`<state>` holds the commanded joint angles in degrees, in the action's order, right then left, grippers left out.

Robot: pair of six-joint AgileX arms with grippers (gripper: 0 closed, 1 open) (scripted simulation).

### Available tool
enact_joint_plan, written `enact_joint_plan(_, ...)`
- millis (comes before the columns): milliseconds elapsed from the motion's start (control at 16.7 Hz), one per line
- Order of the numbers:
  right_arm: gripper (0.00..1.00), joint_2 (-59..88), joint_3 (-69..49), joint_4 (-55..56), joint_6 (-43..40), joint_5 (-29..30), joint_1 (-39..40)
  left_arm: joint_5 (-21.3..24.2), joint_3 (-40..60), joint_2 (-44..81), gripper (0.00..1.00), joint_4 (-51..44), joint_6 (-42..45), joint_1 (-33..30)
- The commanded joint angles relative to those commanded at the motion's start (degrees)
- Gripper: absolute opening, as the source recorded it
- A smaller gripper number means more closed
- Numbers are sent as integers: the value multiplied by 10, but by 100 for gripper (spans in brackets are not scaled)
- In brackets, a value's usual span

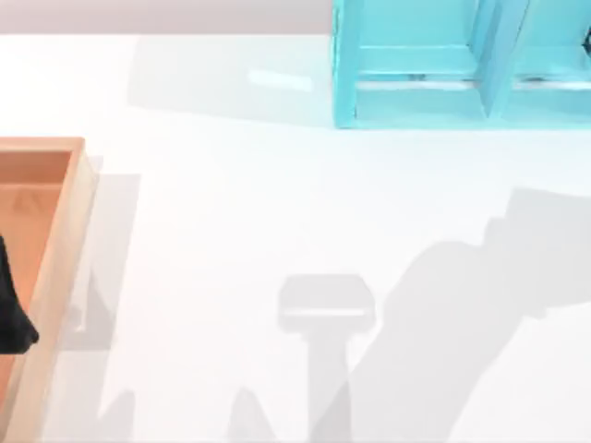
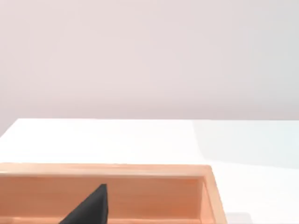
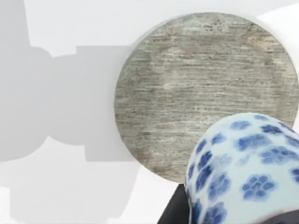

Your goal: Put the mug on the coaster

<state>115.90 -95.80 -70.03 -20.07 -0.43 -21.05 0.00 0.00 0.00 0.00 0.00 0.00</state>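
White tabletop (image 1: 277, 212) spans the top view, crossed by grey shadows of the arms. Turquoise open shelf unit (image 1: 443, 65) stands at the far edge, right of centre, with upright dividers and a pale lower board. Light orange wooden tray with raised walls (image 1: 55, 277) sits at the table's left edge, cut off by the frame. In the left wrist view the same tray (image 2: 205, 196) lies on the white surface with a plain pale wall behind it.

Left gripper (image 1: 11, 309) is a dark shape over the tray's inside at the far left of the top view; a black pointed fingertip (image 2: 91, 207) pokes over the tray floor in the left wrist view. Cannot tell whether its pincer is released or clenched.

Right wrist view: round grey weathered-wood coaster (image 3: 201, 88) lies flat on the white table. The white ceramic mug with dark blue blotchy flower pattern (image 3: 247, 168) sits close to the camera, overlapping the coaster's edge in the picture; cannot tell whether it touches the coaster or hangs above it. A dark part of the right gripper (image 3: 175, 207) shows right against the mug's side. The grip itself is hidden, so cannot tell if the pincer clasps the mug.
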Motion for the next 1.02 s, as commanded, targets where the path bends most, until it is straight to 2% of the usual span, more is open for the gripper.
enact_joint_plan(300, 0, 4, 4, 10, 0, 0, 2, 0, 0, 0, 100, 0, 0, 0)
enact_joint_plan(720, 0, 31, 92, 124, 2, 1, 2, 0, 0, 0, 100, 0, 0, 0)
enact_joint_plan(1020, 0, 33, 101, 135, 2, 0, 2, 0, 0, 0, 100, 0, 0, 0)
